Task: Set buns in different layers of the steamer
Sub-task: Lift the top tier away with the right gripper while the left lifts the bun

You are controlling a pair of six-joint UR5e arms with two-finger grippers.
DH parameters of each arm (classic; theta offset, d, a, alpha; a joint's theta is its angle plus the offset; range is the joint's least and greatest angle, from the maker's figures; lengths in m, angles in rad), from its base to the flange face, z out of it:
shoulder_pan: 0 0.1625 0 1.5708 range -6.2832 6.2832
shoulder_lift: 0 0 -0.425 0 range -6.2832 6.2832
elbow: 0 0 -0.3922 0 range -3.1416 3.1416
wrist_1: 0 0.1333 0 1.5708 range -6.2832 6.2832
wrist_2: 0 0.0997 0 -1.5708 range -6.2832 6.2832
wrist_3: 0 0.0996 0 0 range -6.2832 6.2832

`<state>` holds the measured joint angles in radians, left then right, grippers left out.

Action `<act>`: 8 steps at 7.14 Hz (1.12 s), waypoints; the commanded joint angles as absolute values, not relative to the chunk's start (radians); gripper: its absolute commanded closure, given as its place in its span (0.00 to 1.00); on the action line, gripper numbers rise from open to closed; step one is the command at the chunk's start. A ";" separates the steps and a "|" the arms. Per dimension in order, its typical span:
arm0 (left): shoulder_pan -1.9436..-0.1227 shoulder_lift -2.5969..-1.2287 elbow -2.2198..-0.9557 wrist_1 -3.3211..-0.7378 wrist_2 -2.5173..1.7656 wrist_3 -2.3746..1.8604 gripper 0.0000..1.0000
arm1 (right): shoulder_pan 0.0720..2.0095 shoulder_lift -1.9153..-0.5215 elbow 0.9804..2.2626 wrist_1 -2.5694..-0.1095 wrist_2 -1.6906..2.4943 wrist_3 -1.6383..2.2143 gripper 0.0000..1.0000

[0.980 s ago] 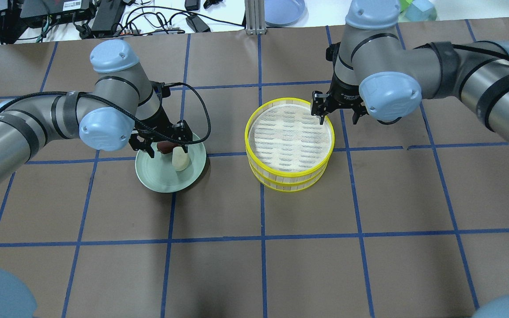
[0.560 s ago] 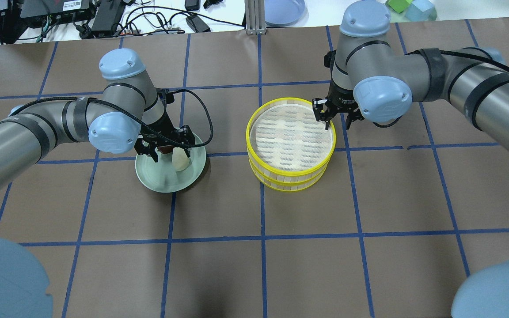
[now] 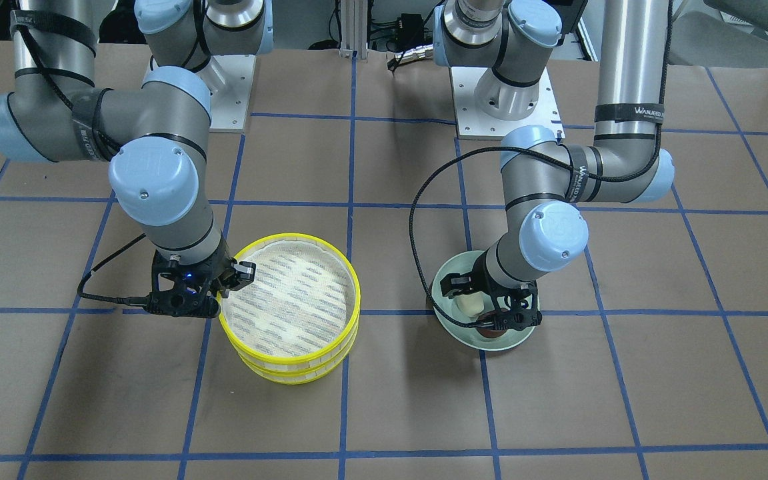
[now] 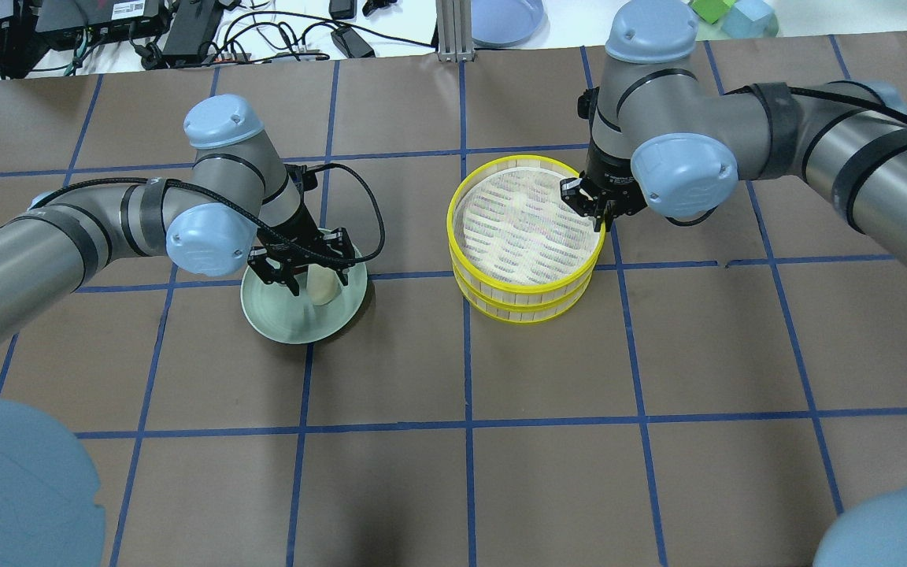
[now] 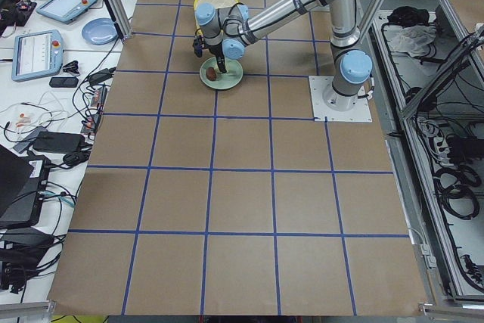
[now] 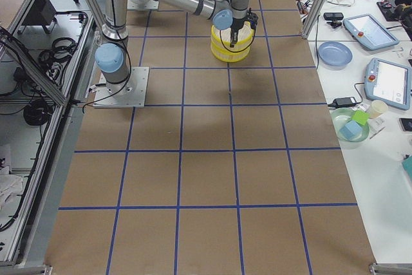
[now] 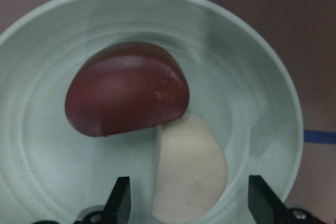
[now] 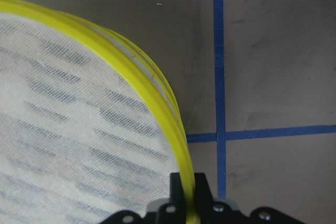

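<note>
Steamer (image 3: 304, 363), front-facing view: two yellow-rimmed trays stacked on the brown, blue-taped surface (image 3: 557, 400), with the white mesh floor of the top tray in full view. Right tool (image 3: 227, 283) is at the rim on the view's left, one finger inside the top tray. Pale green plate (image 3: 484, 343) stands well apart to the view's right, with the left tool (image 3: 491, 312) low over it. Cream bun (image 3: 469, 305) shows beneath the tool; brown bun (image 3: 487, 327) is only a sliver.

Overhead view: steamer (image 4: 524, 303) is right of centre. Right tool (image 4: 597, 206) is pressed together on the upper rim. Left tool (image 4: 304, 268) is spread over the plate (image 4: 280, 315), with the cream bun (image 4: 322, 285) lying on it. The brown bun is hidden under the tool.

Left side view: small and far. Brown bun (image 5: 212, 75) is on the plate (image 5: 231, 79) under the near arm, with the steamer (image 5: 208, 1) beyond.

Right side view: steamer (image 6: 228, 53) is under the near arm's wrist, too small for detail.

Left wrist view: both buns are on the plate (image 7: 252, 77), touching. Brown bun (image 7: 126, 90) lies beyond the cream bun (image 7: 191, 171). Fingers (image 7: 119, 203) are spread either side of the cream bun, apart from it.

Right wrist view: the yellow rim of the steamer (image 8: 142, 87) runs between the fingers (image 8: 178, 182), which pinch it.
</note>
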<state>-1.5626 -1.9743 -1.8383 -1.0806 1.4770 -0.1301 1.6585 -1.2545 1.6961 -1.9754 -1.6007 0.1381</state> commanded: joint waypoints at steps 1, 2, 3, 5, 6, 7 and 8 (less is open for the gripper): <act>-1.563 -1.977 -1.832 -1.078 1.500 -0.124 0.80 | 1.649 -1.334 1.662 -1.868 -1.566 0.126 1.00; -1.563 -1.976 -1.830 -1.078 1.505 -0.123 0.85 | 1.628 -1.362 1.604 -1.744 -1.565 0.105 1.00; -1.563 -1.967 -1.824 -1.077 1.506 -0.120 0.89 | 1.587 -1.374 1.553 -1.679 -1.566 0.068 1.00; -1.563 -1.936 -1.749 -1.066 1.508 -0.062 1.00 | 1.434 -1.391 1.543 -1.672 -1.565 -0.093 1.00; -1.565 -1.919 -1.718 -1.071 1.497 -0.069 1.00 | 1.366 -1.407 1.545 -1.666 -1.566 -0.142 1.00; -1.575 -1.905 -1.683 -1.078 1.491 -0.095 1.00 | 1.320 -1.405 1.546 -1.666 -1.568 -0.193 1.00; -1.618 -1.902 -1.645 -1.089 1.453 -0.191 1.00 | 1.295 -1.405 1.549 -1.664 -1.568 -0.224 1.00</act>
